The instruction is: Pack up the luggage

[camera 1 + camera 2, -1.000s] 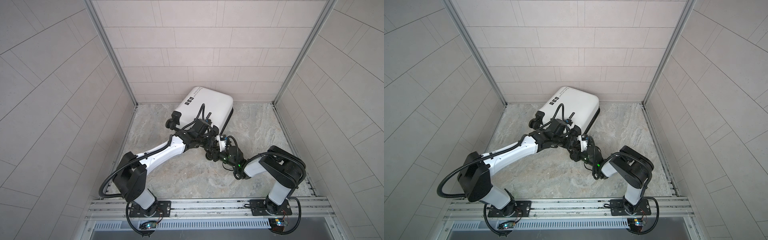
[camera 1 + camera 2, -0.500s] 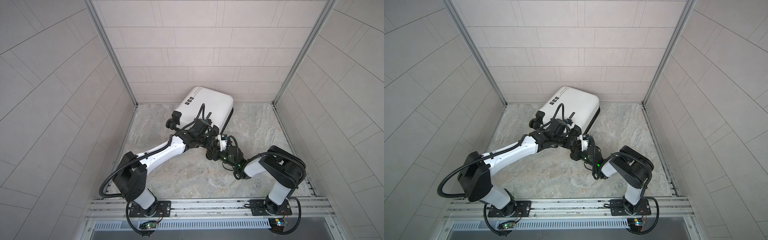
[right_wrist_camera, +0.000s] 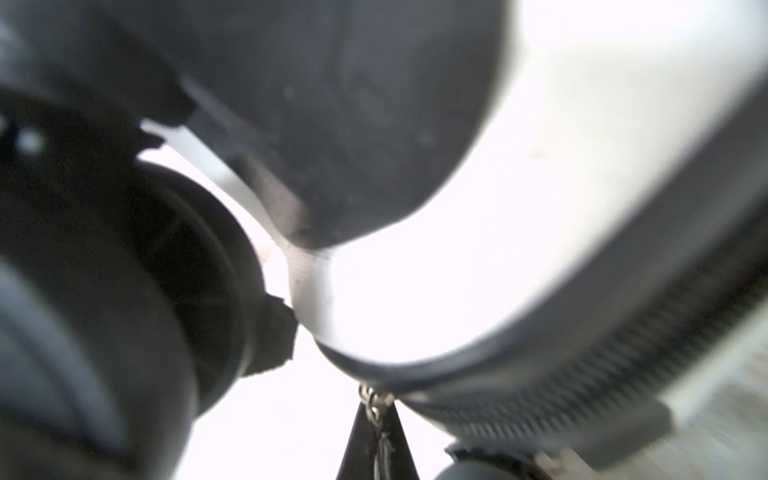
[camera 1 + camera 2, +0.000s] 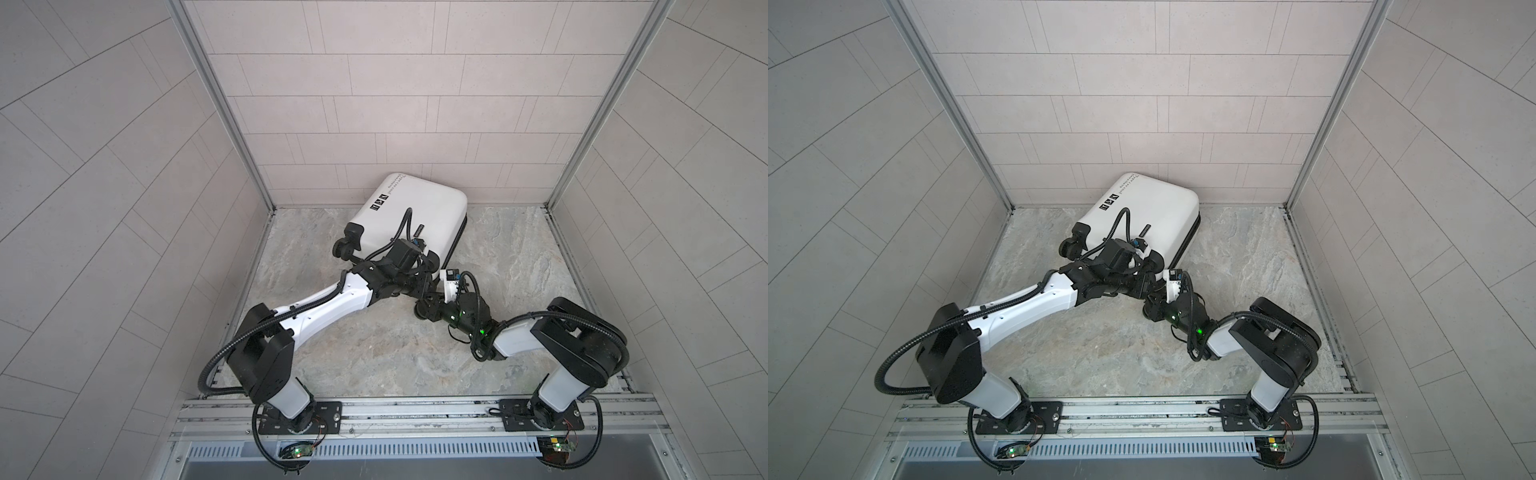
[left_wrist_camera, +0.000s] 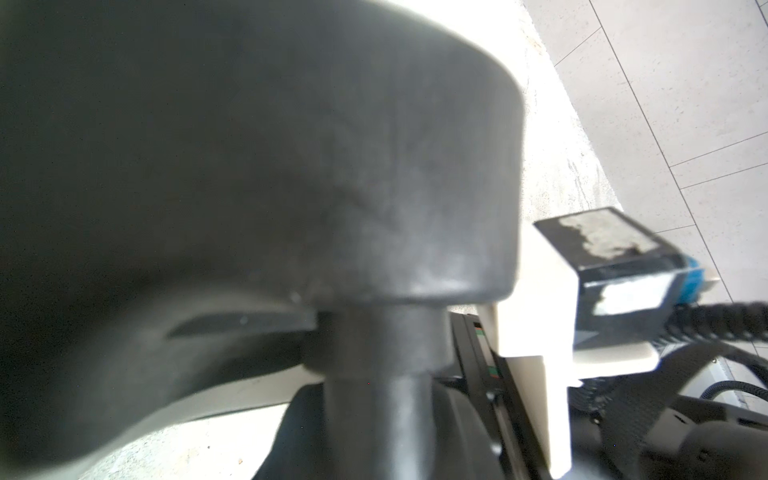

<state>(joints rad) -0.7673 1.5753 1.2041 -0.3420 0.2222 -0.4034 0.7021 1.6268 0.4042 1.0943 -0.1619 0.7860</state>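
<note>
Change: the right gripper [image 4: 434, 292] has just snapped from part open to fully clenched. In the right wrist view the black zipper pull [image 3: 376, 432] with its small metal link runs off toward the fingers, so it looks pinched on that pull. The left arm and case sit almost where they were a moment ago; the right arm has drawn back a little to the right. The left gripper [image 4: 424, 272] is parked at the near corner of the luggage [image 4: 419, 208]. Its wrist view is filled by a blurred black wheel [image 5: 291, 166] and shows no fingers, so I cannot tell whether it grips or just braces. Its opening has not changed. The luggage lies flat, white shell up, lid down, skewed, with its far edge against the back wall [image 4: 374, 104] in both top views. The printed icons face up and a second wheel [image 4: 347, 245] points left. Meaning, as a guess: the pull is secured and the corner steadied, so the zipper run along the black teeth [image 3: 623, 353] comes next. How far it is already zipped, I cannot tell. A slipped pull or the case sliding is the risk. The floor [image 4: 374, 353] is grey marbled stone-look, smooth and flat, with no loose items showing. The room is a narrow booth with pale tiled walls on three sides and metal corner posts. Both arms are bolted to a rail [image 4: 415, 411] at the front.
</note>
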